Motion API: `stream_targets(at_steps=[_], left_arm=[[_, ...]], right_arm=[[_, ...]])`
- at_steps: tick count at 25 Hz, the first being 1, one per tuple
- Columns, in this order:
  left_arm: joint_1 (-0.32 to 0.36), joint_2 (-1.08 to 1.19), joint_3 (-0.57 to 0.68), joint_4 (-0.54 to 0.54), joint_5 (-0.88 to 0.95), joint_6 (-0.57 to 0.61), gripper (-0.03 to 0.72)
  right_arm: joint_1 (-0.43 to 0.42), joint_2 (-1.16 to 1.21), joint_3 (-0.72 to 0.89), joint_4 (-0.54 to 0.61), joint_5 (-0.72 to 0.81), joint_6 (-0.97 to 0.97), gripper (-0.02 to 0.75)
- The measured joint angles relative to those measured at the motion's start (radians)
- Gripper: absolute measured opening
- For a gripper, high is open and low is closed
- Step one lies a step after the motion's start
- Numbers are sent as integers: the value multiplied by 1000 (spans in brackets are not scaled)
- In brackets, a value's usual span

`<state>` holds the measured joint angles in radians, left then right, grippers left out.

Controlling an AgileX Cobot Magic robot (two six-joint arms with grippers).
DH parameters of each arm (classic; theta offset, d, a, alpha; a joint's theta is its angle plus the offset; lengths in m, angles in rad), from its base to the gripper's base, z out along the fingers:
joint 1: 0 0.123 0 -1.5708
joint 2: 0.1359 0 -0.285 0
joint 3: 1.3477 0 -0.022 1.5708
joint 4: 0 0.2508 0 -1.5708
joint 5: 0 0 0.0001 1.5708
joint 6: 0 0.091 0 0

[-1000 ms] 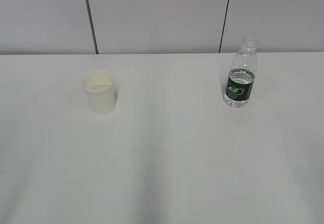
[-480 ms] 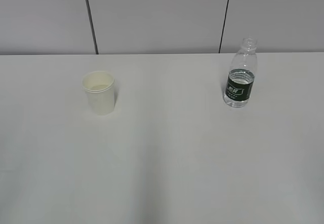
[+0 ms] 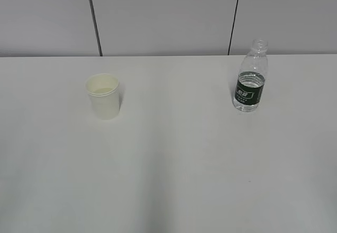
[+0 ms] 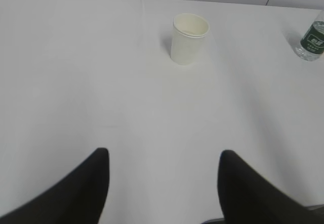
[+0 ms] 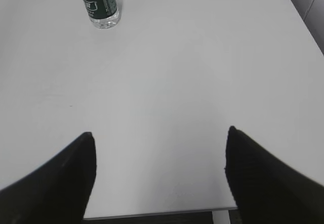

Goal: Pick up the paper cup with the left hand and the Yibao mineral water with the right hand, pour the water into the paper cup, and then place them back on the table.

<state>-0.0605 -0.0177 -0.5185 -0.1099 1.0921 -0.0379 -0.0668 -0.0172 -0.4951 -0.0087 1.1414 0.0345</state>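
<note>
The off-white paper cup (image 3: 103,95) stands upright on the white table (image 3: 174,159) at the left; it also shows in the left wrist view (image 4: 189,38). The Yibao mineral water bottle (image 3: 250,77), clear with a dark green label and no cap, stands upright at the right; it shows in the right wrist view (image 5: 99,2) and at the edge of the left wrist view (image 4: 313,37). My left gripper (image 4: 164,155) is open and empty, well short of the cup. My right gripper (image 5: 160,135) is open and empty, well short of the bottle. Neither arm shows in the exterior view.
A grey panelled wall (image 3: 168,17) runs behind the table. The table's front edge (image 5: 162,212) shows under my right gripper, and its right edge (image 5: 304,19) at the upper right of that view.
</note>
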Motion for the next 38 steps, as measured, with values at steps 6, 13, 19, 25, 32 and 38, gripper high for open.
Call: stream_targets(at_steps=[6,13,19,25,32,38], left_arm=[[0,0,0,0,0,0,398],[0,0,0,0,0,0,369],[5,0,0,0,0,0,340],[60,0,0,0,0,0,321],[68,0,0,0,0,0,298],[68,0,0,0,0,0,286]], right_arm=[[0,0,0,0,0,0,586],[0,0,0,0,0,0,586],[0,0,0,0,0,2,586],[0,0,0,0,0,2,586],[0,0,0,0,0,2,586],[0,0,0,0,0,2,586]])
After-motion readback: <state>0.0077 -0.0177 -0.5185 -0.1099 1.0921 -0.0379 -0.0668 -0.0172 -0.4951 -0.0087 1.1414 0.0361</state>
